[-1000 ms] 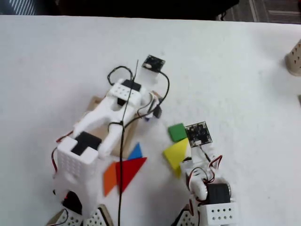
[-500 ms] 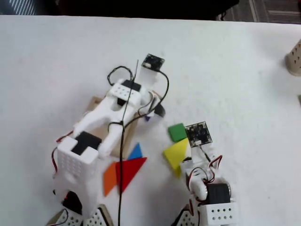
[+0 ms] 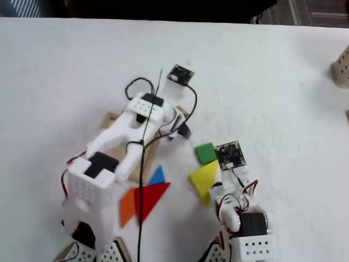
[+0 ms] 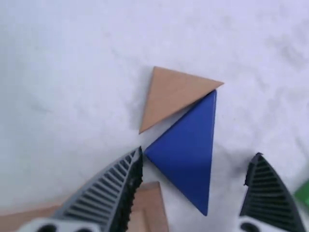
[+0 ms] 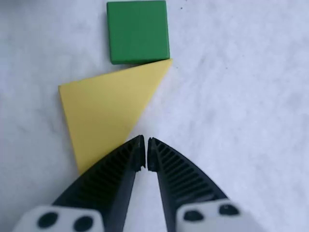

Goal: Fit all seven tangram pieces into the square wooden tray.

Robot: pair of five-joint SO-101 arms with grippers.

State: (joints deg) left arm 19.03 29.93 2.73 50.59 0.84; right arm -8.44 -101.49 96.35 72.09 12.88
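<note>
Left wrist view gives me the left gripper with its fingers spread wide, straddling a dark blue triangle. That triangle lies against a plain wooden triangle, just off a corner of the square wooden tray. My right gripper is pinched closed on nothing, its tips by the edge of the yellow triangle, with the green square just beyond. From above, the tray sits left of centre under the left arm, and a red triangle, orange piece and light blue triangle cluster on its near side.
</note>
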